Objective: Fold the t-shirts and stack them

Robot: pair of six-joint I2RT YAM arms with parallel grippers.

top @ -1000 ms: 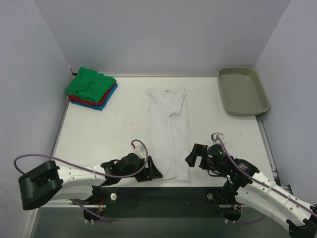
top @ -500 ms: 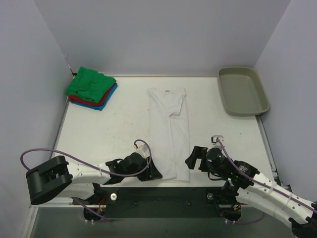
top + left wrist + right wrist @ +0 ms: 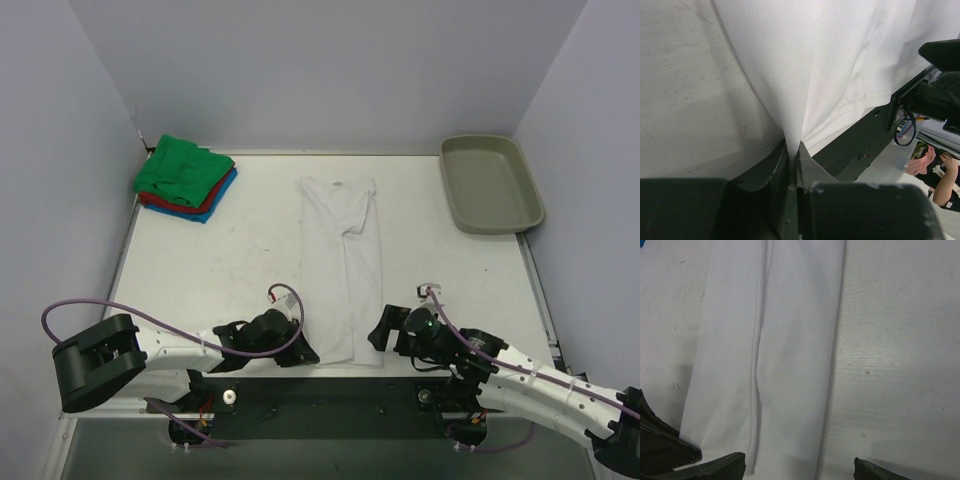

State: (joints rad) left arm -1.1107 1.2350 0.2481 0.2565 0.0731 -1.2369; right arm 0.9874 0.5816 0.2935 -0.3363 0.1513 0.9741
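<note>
A plain white t-shirt (image 3: 340, 260) lies flat as a long narrow strip down the middle of the table, collar at the far end. My left gripper (image 3: 312, 352) is at its near left corner, shut on a pinched ridge of the white cloth (image 3: 815, 60) that rises between the jaws of the left gripper (image 3: 793, 160). At the near right corner my right gripper (image 3: 380, 330) is low and open. In the right wrist view the white t-shirt (image 3: 780, 355) and its right edge lie between the spread tips of the right gripper (image 3: 800, 467). Folded green (image 3: 183, 170), red (image 3: 165, 203) and blue (image 3: 215, 205) t-shirts are stacked at the far left.
A grey-beige plastic tray (image 3: 490, 183) stands at the far right corner. The near table edge and the dark base rail (image 3: 330, 395) run just behind both grippers. Purple walls close in the left, right and back sides.
My left gripper's jaws have closed on the shirt's near left corner. The right gripper has moved left and down to the shirt's near right corner, still open.
</note>
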